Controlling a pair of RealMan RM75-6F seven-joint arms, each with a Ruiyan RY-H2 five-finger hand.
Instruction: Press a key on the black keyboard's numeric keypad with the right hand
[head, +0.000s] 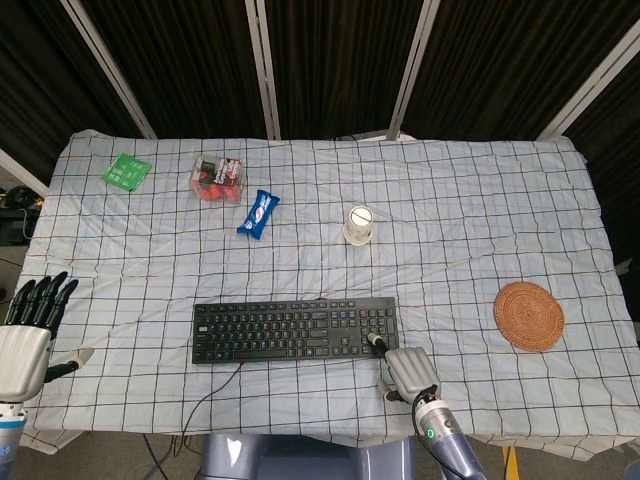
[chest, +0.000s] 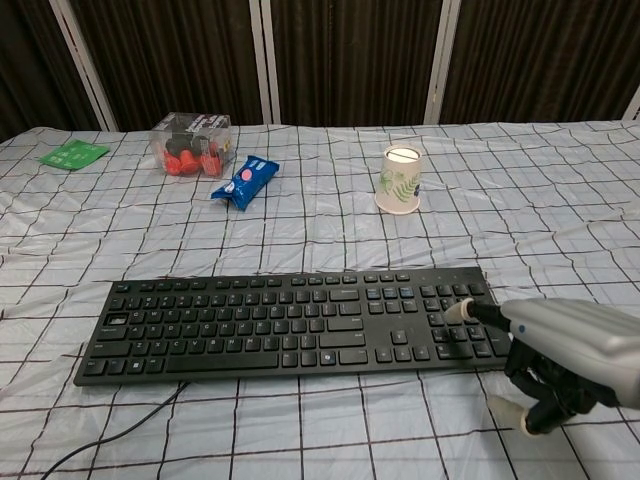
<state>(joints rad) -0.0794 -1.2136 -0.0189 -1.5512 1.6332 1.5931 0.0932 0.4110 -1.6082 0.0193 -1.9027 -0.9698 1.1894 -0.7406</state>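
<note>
The black keyboard (head: 294, 330) (chest: 290, 322) lies near the table's front edge, its numeric keypad (chest: 461, 322) at the right end. My right hand (head: 408, 371) (chest: 560, 358) is at the keyboard's right front corner, one finger stretched out with its tip (chest: 458, 310) just above a keypad key, the other fingers curled under. It holds nothing. My left hand (head: 28, 330) hovers at the table's left front corner, fingers straight and apart, empty; the chest view does not show it.
A paper cup (head: 359, 224) (chest: 400, 179) stands behind the keyboard. A blue snack packet (head: 258, 213), a clear box of red items (head: 216, 178) and a green packet (head: 126, 171) lie at the back left. A woven coaster (head: 529, 316) sits at the right. The keyboard cable (chest: 110, 437) trails off the front edge.
</note>
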